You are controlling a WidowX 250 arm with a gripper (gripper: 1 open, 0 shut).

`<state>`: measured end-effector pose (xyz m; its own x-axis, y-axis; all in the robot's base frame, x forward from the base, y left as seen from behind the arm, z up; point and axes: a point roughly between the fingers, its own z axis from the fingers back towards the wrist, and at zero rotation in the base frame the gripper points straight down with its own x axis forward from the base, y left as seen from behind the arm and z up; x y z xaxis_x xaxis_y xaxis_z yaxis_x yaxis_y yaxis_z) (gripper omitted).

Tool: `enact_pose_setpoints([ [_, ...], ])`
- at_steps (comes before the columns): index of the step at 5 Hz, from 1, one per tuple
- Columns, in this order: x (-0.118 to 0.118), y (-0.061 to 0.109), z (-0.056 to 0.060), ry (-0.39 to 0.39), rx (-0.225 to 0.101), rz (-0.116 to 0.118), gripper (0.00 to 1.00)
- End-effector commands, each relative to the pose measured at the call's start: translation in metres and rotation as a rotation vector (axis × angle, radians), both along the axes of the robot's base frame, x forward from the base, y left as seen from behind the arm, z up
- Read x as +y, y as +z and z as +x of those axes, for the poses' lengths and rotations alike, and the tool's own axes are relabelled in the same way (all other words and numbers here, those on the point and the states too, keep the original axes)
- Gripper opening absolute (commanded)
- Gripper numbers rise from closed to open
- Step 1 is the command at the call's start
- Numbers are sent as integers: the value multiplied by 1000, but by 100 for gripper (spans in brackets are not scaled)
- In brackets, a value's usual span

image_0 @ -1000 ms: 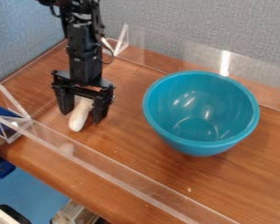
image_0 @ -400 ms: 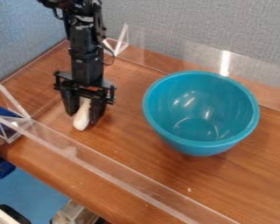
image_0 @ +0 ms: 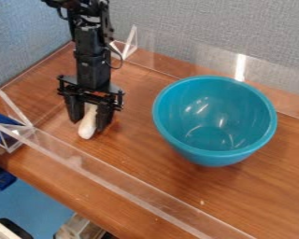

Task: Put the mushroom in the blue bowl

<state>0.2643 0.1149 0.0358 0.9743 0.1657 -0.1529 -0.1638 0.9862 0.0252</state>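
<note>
With the mushroom point(image_0: 87, 122) between its open fingers, the gripper point(image_0: 90, 118) stands over the table point(image_0: 137, 177), left of the bowl point(image_0: 215, 121) in view. The toy looks light, perhaps slightly slick; a hold around its thick middle should serve best.

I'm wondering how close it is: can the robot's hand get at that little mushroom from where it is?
Probably yes: the gripper is right down around the mushroom, a finger on either side, with nothing visible blocking it.
</note>
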Motion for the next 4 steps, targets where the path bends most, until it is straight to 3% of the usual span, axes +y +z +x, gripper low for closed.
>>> enact_pose_setpoints([
  [1, 1, 26, 8, -6, -80, 30, 100],
  [2, 2, 20, 9, -7, -74, 28, 0],
  [3, 2, 18, 9, -9, -72, 29, 0],
  [4, 0, 32, 8, -20, -88, 37, 0],
])
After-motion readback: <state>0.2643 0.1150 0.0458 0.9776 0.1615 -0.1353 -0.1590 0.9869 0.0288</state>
